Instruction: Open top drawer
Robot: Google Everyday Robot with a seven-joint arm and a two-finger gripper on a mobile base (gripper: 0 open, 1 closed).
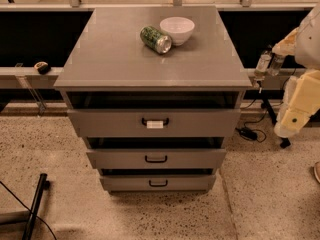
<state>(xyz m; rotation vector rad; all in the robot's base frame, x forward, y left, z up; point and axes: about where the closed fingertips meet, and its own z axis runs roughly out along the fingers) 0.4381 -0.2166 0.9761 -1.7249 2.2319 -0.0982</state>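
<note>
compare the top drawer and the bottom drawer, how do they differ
The top drawer shows a wider, taller front than the bottom drawer. The top drawer's black handle carries a white tag; the bottom drawer's handle is plain. Both are grey with flat fronts. The gripper hangs right of the cabinet, touching neither.

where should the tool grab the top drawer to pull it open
Take the small black handle at the middle of the top drawer front. It is a horizontal bar standing off the flat face, so come straight from the front and close over it top and bottom. The tool hangs right of the cabinet, higher than its top, apart from it.
</note>
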